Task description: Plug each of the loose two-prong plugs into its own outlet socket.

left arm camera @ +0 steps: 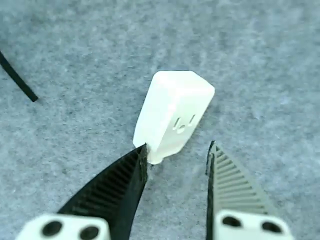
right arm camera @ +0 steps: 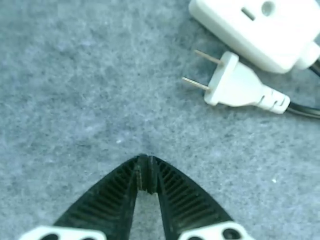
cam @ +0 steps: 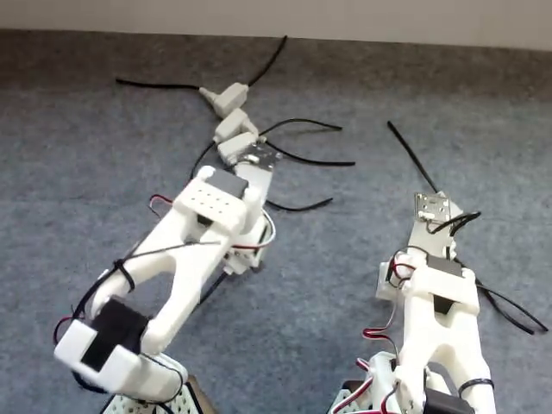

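Grey carpet (cam: 86, 216); left jaws gape at a socket (left arm camera: 172, 112), right jaws pinched empty near a cable-cropped plug (right arm camera: 235, 85).

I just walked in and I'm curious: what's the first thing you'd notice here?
A white socket block sits on the grey carpet right at the open tips of the left gripper. By the shut right gripper, a white two-prong plug lies loose beside a second socket, prongs bare.
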Robot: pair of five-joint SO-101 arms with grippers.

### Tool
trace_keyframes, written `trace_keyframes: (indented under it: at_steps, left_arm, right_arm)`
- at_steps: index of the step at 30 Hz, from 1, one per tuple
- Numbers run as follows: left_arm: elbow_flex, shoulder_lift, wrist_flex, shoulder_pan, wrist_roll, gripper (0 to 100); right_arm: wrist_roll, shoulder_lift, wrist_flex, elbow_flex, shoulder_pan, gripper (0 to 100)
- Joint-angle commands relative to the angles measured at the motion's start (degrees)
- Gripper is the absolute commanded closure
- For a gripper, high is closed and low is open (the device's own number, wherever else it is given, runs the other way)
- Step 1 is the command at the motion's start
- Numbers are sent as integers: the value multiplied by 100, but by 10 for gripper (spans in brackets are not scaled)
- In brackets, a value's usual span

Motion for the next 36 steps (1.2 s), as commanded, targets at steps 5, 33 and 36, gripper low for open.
trace_keyframes:
  at_steps: [5,33,36]
  left_arm:
    - [444,-875,53,1086,53,797]
    - [1086,-989,-1881,-2026,-958,797]
    - [989,-989,-1881,-2264,-958,797]
  right_arm:
    - [0,-180,-66,-31,48,992]
    - [0,-154,-66,-31,40,992]
    - [0,-154,-66,-31,40,992]
